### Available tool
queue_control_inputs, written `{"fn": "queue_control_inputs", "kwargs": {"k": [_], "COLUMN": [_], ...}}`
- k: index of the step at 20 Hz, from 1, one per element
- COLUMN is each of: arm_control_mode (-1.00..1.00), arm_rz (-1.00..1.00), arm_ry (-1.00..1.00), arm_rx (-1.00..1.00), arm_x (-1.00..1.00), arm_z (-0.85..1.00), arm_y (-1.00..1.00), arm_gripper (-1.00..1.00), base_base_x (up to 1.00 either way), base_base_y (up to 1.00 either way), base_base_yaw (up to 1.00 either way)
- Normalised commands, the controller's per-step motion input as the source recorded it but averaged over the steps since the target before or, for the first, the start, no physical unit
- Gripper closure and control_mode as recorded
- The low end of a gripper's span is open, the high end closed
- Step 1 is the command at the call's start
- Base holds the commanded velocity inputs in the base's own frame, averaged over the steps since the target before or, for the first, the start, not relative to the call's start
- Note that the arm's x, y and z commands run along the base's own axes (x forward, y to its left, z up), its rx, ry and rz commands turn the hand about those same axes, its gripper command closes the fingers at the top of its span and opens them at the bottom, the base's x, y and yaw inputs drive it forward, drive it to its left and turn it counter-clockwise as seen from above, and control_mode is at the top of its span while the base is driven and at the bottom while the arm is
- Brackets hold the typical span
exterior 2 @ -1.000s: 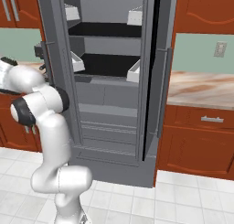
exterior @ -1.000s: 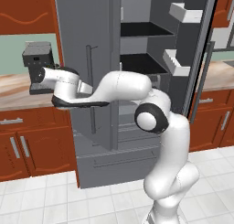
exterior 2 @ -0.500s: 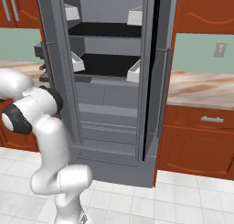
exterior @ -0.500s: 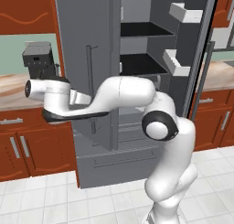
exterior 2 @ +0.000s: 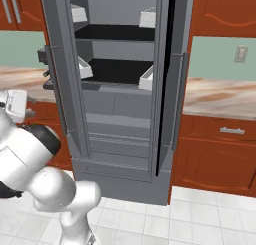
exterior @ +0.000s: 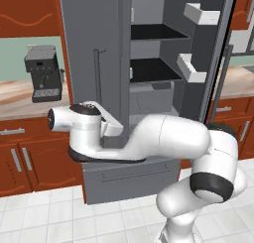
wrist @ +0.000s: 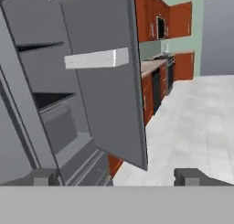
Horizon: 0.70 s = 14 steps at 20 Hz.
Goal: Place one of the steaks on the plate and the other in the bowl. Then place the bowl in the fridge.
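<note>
Grey metallic fridge (exterior: pixel 149 88), centre of both base views: we record its upper doors swung open, dark shelves and white door bins (exterior: pixel 201 13) showing inside, and lower drawers (exterior 2: pixel 117 139) shut beneath. A vertical bar handle (exterior: pixel 97 73) runs down the left door in the left base view.

Tool (wrist: pixel 116 176): we see its two dark fingertips (wrist: pixel 42 177) at the bottom of the hand view, set far apart at the frame's left and right, with nothing between them. Jaws wide, empty.

In the hand view we look along the fridge front from the side: the open door with one white bin (wrist: pixel 97 58) fills the centre, the shelves sit at left, and pale floor tiles (wrist: pixel 192 122) spread to the right.

White arm (exterior: pixel 163 143): we note it bent low across the lower half of the left base view, its wrist end reaching to centre left in front of the fridge's left door.

Black coffee machine (exterior: pixel 43 72): stands on the wooden bench (exterior: pixel 20 100) at left of the left base view.

Red-brown cabinets (exterior 2: pixel 220 159) flank the fridge below the bench line.
</note>
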Motion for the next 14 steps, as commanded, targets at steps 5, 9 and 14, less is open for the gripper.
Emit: {"fn": "queue_control_inputs", "kwargs": {"k": [5,9,14], "arm_control_mode": [-1.00,-1.00,-1.00], "arm_rz": [0.10,0.18,0.14], "arm_ry": [-0.06,0.10,0.14], "arm_rx": [0.41,0.54,0.54], "arm_x": [-0.71,0.14,0.86], "arm_z": [0.32,0.00,0.00], "arm_y": [-1.00,-1.00,-0.87], "arm_gripper": [-1.00,-1.00,-1.00], "base_base_x": [0.00,0.00,0.00], "base_base_y": [0.00,0.00,0.00], "base_base_yaw": [0.00,0.00,0.00]}}
